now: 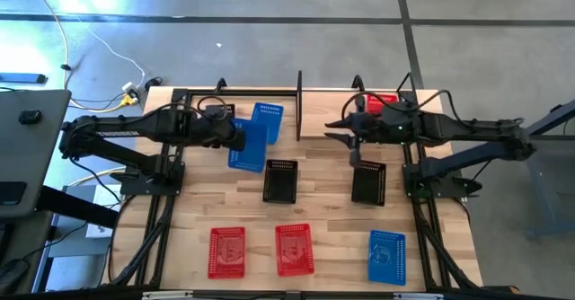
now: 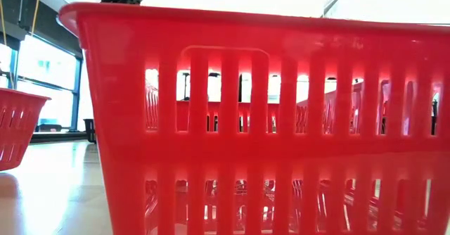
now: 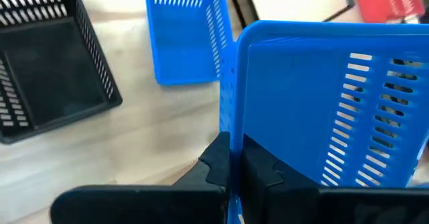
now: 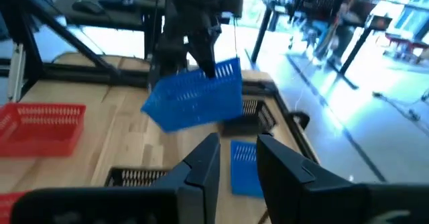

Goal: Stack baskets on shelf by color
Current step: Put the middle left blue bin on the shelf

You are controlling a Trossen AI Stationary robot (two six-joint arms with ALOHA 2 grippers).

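The left gripper (image 1: 241,136) is clamped on the rim of a blue basket (image 1: 249,147), which it holds tilted above the table (image 1: 323,219) in the far-left area; in the left wrist view the basket wall (image 3: 322,103) sits between the closed fingers (image 3: 218,163). A second blue basket (image 1: 267,120) lies just beyond it, near the shelf (image 1: 299,93), a thin black rack standing at the far edge of the table. The right gripper (image 1: 350,143) is at the far right, above the table; its fingers (image 4: 201,163) stand apart with nothing between them. A red basket (image 1: 382,101) sits at the far right behind the right arm. Two black baskets rest mid-table: one near the centre (image 1: 280,180), one to the right (image 1: 368,183), just near of the right gripper. Along the near edge stand two red baskets (image 1: 227,251) (image 1: 295,249) and a third blue basket (image 1: 386,257), well apart from one another. The low view is filled by the slotted wall of one red basket (image 2: 281,122), with another at the left edge (image 2: 17,126).
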